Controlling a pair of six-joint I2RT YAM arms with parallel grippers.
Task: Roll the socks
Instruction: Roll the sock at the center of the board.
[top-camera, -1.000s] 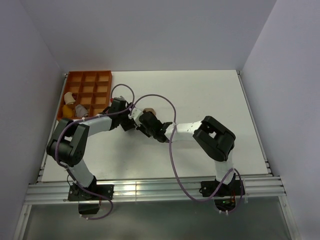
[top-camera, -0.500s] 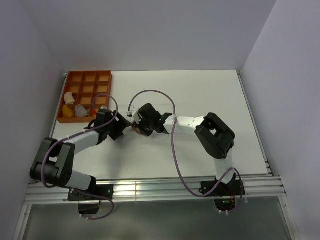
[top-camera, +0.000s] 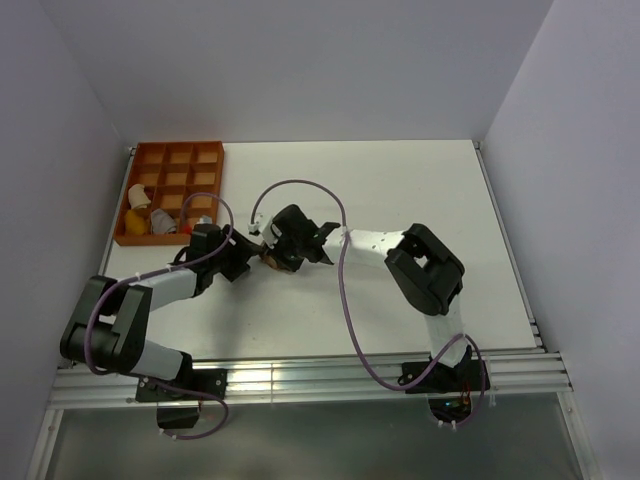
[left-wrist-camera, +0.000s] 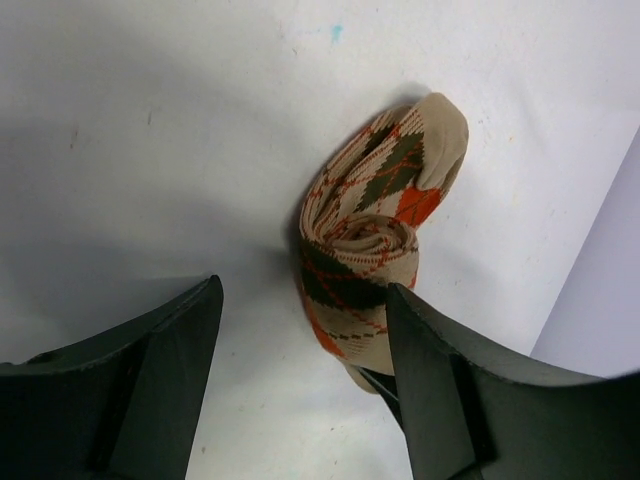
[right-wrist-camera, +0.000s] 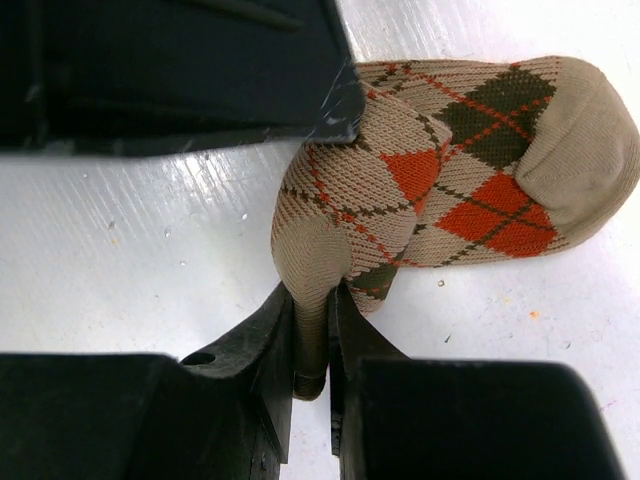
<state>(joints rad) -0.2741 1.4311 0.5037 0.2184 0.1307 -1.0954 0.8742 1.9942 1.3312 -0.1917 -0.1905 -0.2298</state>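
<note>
Left arm backed off, right arm moved in onto the argyle sock (right-wrist-camera: 440, 170).
Mid-table (top-camera: 400, 190), the left gripper (left-wrist-camera: 302, 300) stood wide, fingers flanking the argyle sock without gripping. The right gripper (right-wrist-camera: 310, 300) was narrow, pinching the rolled end. Roll probably half done; overhead, the arms hid it. Long axis ran away from the left wrist, with the unrolled toe pointing far-right.

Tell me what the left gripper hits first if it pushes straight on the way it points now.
Probably the argyle sock: its rolled part lies just ahead of the left gripper, close to one open finger. Depth is unclear; the other finger may meet only bare table.
</note>
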